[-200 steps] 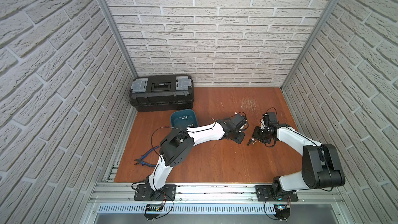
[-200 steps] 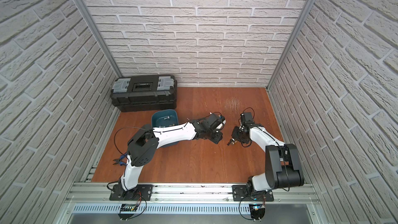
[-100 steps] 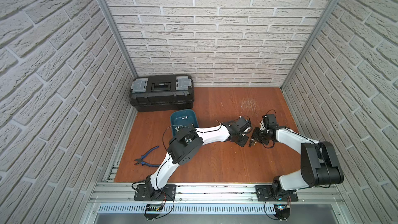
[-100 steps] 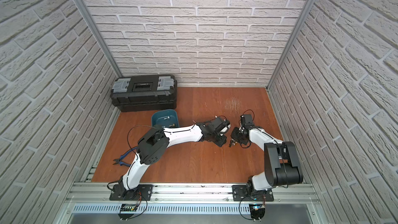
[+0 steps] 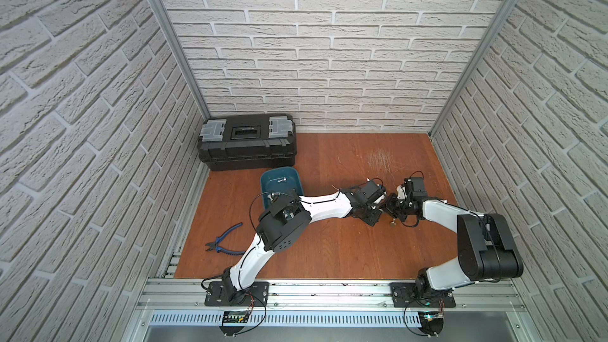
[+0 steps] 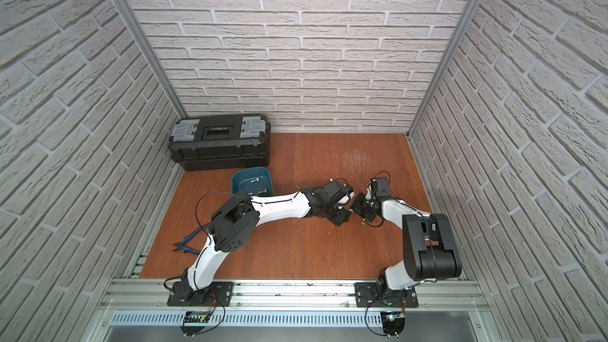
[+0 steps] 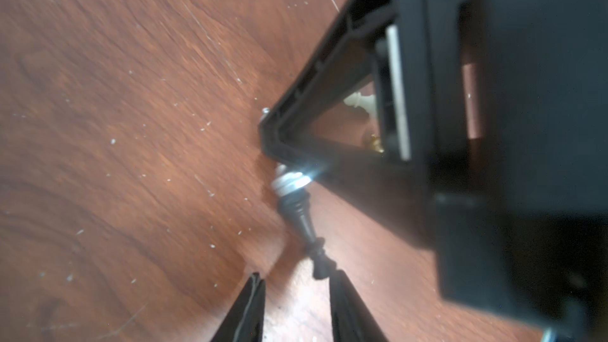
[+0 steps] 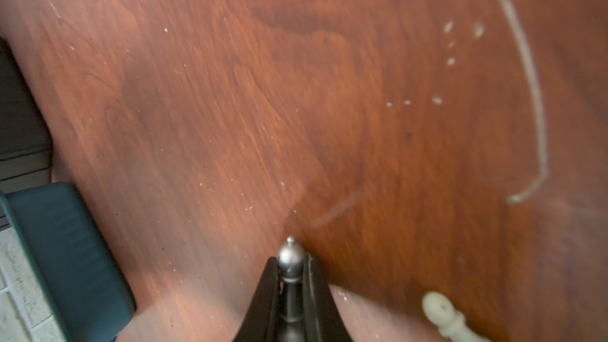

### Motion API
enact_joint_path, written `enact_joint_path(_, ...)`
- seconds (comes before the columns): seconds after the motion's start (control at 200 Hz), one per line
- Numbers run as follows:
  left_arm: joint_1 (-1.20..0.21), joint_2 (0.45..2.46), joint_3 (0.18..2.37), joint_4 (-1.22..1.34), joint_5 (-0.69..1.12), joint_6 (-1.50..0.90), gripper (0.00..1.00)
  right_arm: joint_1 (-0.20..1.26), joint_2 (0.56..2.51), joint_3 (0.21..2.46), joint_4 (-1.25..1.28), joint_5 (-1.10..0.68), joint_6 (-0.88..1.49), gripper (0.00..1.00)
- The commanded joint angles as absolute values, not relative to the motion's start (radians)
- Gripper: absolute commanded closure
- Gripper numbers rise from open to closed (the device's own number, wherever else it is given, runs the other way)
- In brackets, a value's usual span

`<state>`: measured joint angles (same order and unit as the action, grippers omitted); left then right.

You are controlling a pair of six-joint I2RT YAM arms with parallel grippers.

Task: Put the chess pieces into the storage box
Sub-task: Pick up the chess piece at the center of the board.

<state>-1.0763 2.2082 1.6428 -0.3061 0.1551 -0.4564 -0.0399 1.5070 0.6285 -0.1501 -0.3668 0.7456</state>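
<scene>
Toolbox (image 5: 246,141) fills the table's (image 5: 329,251) far left corner, storage box (image 5: 291,189) just in front, chess pieces (image 5: 281,179) inside. Right gripper (image 8: 291,259) is clamped on a silver-headed dark piece (image 8: 290,294); left gripper (image 7: 296,274) stands parted, the far end of that same piece (image 7: 301,222) just beside one finger (image 7: 343,297).

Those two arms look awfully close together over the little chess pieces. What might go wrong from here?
The right jaws pinch a silver-headed piece near its rounded head; it may slip out on the way to the box.
The left jaws sit almost against the right ones; they could collide.
A gold-coloured piece and a white piece lie loose close by; a moving jaw might knock them rolling.
</scene>
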Motion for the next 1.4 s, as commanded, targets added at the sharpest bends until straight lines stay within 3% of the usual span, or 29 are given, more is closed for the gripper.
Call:
enact_joint_path(0.0,-1.084,2.202,1.631,-0.275,0.165,-0.457,0.61,-0.044,1.531,0.586,-0.139,-0.360,0.781,0.91)
enact_joint_path(0.39,-1.085,2.252,1.645,-0.318,0.077,-0.474,0.62,-0.046,1.526,0.559,-0.114,-0.386,0.811,0.92)
enact_joint_path(1.115,-1.085,2.262,1.659,-0.308,0.129,-0.487,0.62,-0.055,1.553,0.503,0.026,-0.493,0.953,0.92)
enact_joint_path(1.395,-1.085,2.269,1.657,-0.312,0.114,-0.492,0.72,-0.057,1.521,0.500,0.016,-0.512,0.969,0.92)
